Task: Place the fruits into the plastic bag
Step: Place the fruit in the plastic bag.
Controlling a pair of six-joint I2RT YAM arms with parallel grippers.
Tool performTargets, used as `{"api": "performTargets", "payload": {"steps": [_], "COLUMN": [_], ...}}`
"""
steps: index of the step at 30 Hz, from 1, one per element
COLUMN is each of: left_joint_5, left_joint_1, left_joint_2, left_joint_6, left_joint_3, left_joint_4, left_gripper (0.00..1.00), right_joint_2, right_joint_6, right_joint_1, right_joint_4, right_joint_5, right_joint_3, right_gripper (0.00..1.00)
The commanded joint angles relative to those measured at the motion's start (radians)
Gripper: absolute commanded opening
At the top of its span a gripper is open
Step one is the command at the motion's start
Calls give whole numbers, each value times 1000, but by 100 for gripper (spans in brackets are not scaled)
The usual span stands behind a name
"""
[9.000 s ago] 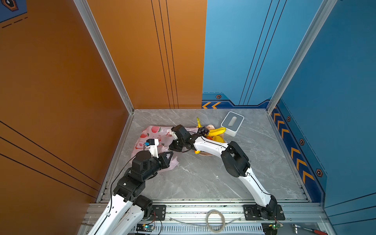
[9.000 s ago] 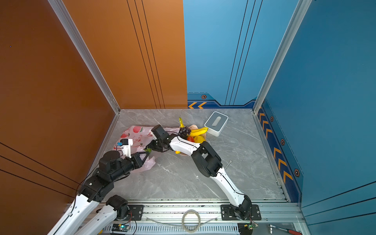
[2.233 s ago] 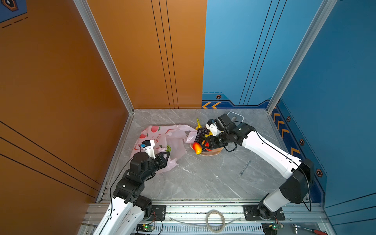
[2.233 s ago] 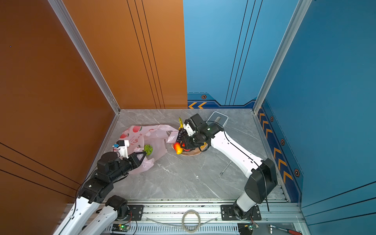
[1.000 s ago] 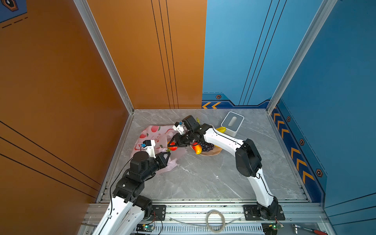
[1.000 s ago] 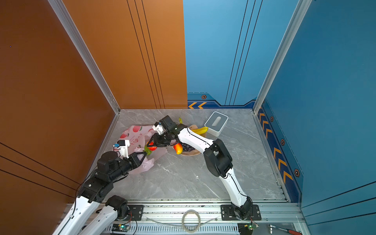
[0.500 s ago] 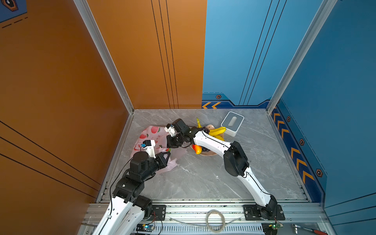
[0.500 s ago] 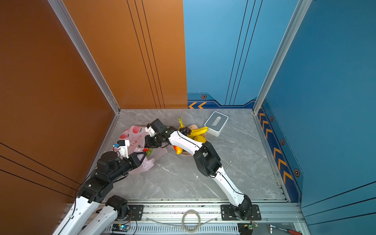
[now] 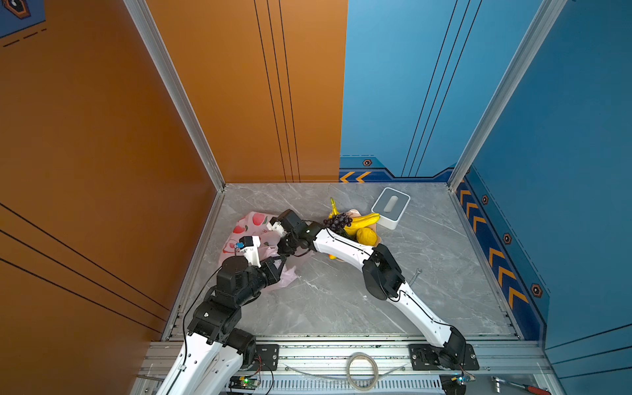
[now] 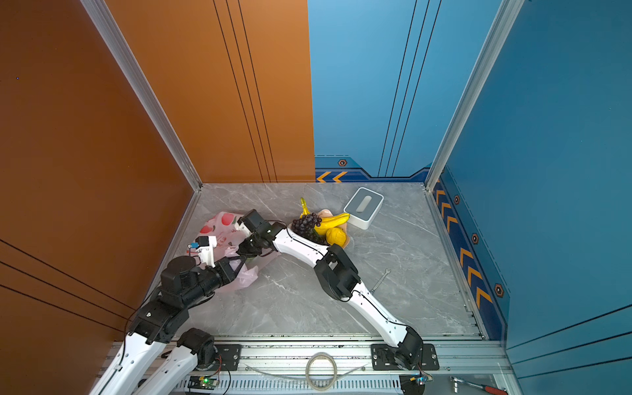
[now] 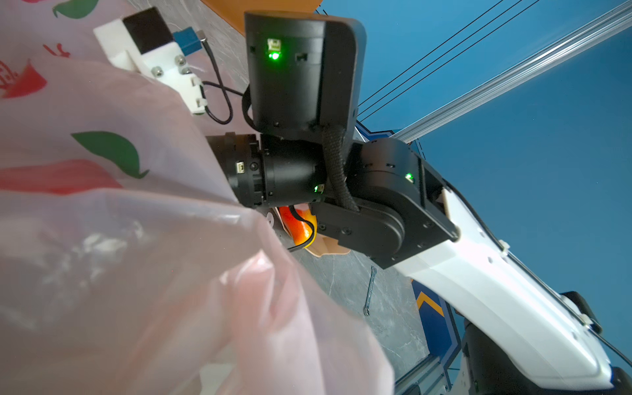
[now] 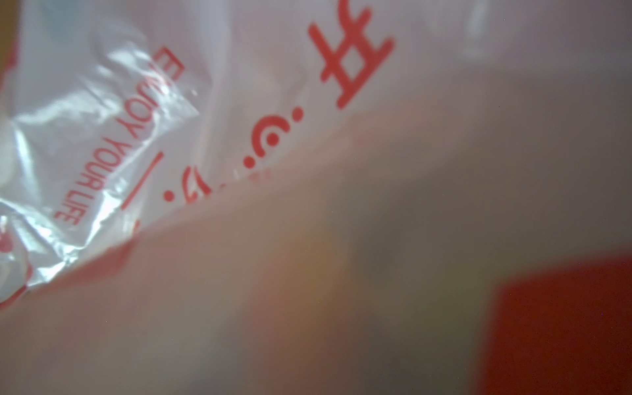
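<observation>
The pale-pink plastic bag with peach prints lies at the left of the floor. My left gripper is shut on its near edge and holds the mouth up; pink film hides the jaws in the left wrist view. My right gripper reaches into the bag's mouth just past the left one, its fingers hidden by film. The right wrist view shows only bag film and a blurred red patch. Purple grapes, bananas and a lemon lie on the beige plate. A red-yellow mango lies at the plate's edge.
A white-grey box stands behind the plate at the back. A small wrench lies on the marble floor to the right of my right arm. Orange wall on the left, blue walls behind and on the right.
My right gripper has carried a red fruit leftward from the plate and pushed into the bag's mouth. The left gripper has kept its hold on the bag.
</observation>
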Motion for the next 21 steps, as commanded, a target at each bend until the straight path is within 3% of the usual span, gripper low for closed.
{"api": "performTargets", "payload": {"steps": [1, 8, 14, 21], "left_joint_5": [21, 33, 34, 36], "left_joint_1": [12, 24, 29, 35], "left_joint_2": [-18, -17, -23, -24], "left_joint_6": [4, 5, 2, 1], "left_joint_3": [-23, -21, -24, -29], "left_joint_4": [-6, -9, -10, -8], "left_gripper": [0, 0, 0, 0], "right_joint_2": [21, 21, 9, -29], "right_joint_6": [14, 8, 1, -19], "right_joint_1": [18, 30, 29, 24], "right_joint_4": [14, 14, 12, 8], "right_joint_5": [-9, 8, 8, 16], "right_joint_3": [32, 32, 29, -7], "right_gripper": [49, 69, 79, 82]}}
